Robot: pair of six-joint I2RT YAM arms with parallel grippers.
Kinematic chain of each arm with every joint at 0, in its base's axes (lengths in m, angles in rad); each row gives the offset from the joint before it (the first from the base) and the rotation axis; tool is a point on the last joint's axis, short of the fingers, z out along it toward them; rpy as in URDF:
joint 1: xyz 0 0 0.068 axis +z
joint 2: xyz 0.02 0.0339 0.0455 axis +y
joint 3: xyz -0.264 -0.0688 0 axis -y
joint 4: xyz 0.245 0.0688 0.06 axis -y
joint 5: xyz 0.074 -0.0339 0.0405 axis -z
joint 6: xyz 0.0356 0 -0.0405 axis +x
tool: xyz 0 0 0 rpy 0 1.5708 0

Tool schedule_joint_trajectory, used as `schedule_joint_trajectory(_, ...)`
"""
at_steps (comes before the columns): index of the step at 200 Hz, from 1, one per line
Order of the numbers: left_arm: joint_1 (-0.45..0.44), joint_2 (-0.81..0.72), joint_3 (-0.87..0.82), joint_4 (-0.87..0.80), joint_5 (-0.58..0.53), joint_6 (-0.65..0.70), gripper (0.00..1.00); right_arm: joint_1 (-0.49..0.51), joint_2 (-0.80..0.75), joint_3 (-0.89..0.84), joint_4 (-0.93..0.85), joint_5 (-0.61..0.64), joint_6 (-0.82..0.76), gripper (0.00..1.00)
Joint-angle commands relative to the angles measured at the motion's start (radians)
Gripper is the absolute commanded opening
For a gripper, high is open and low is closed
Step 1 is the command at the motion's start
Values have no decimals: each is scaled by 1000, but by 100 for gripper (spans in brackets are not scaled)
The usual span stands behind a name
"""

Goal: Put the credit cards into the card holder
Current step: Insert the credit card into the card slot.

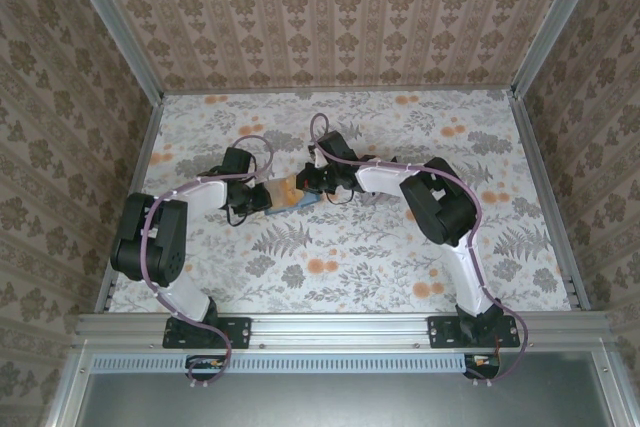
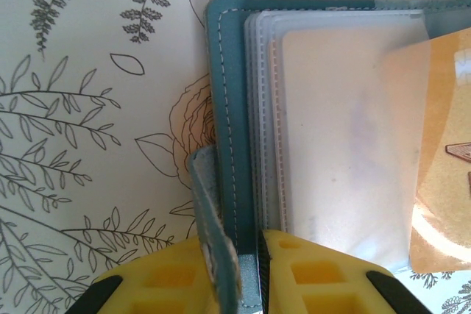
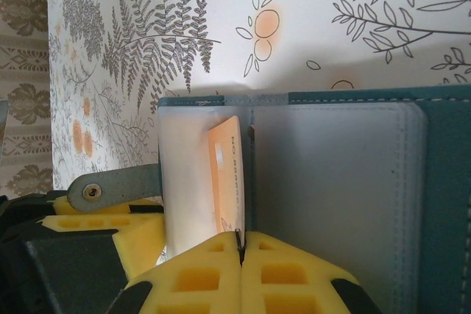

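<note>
Top view: fixed above and behind the arm bases [image 1: 208, 330], looking down and away over the whole table [image 1: 330, 257]. Wrist views: both very close and low, the left facing right, the right facing left. All three share the open card holder [image 1: 300, 197] at mid-table

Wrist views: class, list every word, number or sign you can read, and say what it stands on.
On the orange card, right wrist view: a row of characters along its edge, too blurred to read.
On the same card, left wrist view: a brown mark, cut off, unreadable.
On the card holder: none, only stitching.
</note>
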Motion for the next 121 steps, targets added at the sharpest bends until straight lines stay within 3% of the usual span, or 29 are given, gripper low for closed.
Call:
schedule_joint_trajectory(1,-12,48,-5,-19,12,-7,20,15,52,23,-21,14,-21,0)
schedule_joint_trajectory(121,-13,56,17,-30,17,-1,20,92,66,87,-163,125,-124,2)
